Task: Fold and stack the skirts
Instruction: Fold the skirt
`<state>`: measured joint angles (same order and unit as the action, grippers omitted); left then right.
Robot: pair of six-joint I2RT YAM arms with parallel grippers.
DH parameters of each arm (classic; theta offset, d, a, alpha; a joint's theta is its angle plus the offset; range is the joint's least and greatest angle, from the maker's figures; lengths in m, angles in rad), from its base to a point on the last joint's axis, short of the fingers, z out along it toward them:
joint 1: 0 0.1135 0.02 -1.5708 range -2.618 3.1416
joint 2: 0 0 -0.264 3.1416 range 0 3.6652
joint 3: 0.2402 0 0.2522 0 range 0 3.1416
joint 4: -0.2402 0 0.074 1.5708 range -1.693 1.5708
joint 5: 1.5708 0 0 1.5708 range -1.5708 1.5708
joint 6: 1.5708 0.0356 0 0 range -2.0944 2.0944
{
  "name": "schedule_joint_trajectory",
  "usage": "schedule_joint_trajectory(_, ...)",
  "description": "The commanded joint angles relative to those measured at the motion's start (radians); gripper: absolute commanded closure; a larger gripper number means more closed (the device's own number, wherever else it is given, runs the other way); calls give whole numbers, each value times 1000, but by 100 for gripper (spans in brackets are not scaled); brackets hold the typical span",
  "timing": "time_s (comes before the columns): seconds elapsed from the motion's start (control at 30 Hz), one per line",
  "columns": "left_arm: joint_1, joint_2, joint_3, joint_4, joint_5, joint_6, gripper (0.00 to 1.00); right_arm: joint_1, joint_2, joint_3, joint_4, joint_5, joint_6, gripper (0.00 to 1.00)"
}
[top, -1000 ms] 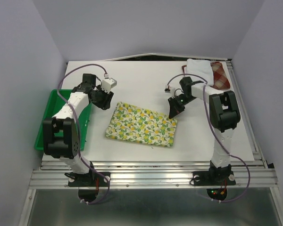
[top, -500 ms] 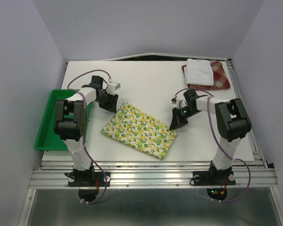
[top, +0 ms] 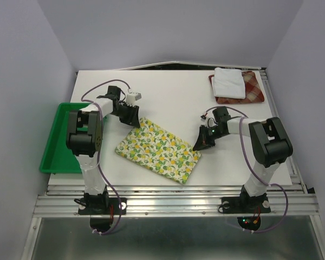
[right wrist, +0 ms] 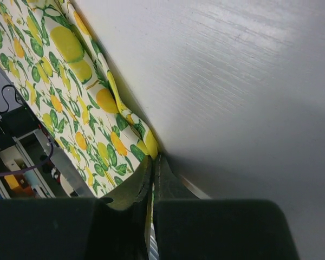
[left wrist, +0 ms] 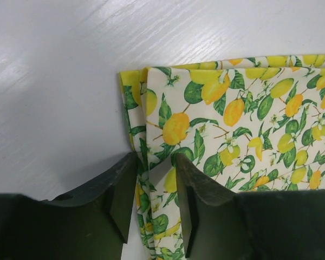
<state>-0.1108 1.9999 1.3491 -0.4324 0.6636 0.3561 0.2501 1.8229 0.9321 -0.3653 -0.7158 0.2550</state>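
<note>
The fruit-print skirt (top: pixel 158 150) lies folded flat mid-table, turned at a slant. My left gripper (top: pixel 134 116) is at its back-left corner. In the left wrist view the left gripper (left wrist: pixel 154 162) is open, its fingers straddling the skirt's (left wrist: pixel 249 103) folded edge with a gap. My right gripper (top: pixel 199 144) is at the skirt's right corner. The right wrist view shows that gripper (right wrist: pixel 153 158) shut on the skirt's (right wrist: pixel 54 81) edge. At the back right the white skirt (top: pixel 229 82) lies folded on the plaid skirt (top: pixel 254 89).
A green tray (top: pixel 57 140) sits at the table's left edge beside the left arm. Grey walls close in the white table (top: pixel 168 92) on three sides. A metal rail (top: pixel 173 203) runs along the front.
The right gripper has drawn the skirt's right end toward the front, turning the skirt. The left gripper has moved right onto the back-left corner, and its jaws have narrowed a little.
</note>
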Motion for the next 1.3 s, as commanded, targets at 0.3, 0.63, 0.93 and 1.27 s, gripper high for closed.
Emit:
schedule_joint_trajectory(0.3,-75,45,76,49,-177,-8,100,9,-100,-145,172,113,141,99)
schedule_joint_trajectory(0.63,-193,365,579,-54,-163,34,100,9,-80,-197,339,-5,392,99)
schedule_joint_trajectory(0.93,-260,473,831,-32,-114,40,76,113,-56,-210,545,-11,576,91)
schedule_joint_trajectory(1.27,-192,188,682,188,-187,-123,51,115,-186,-147,358,99,454,52)
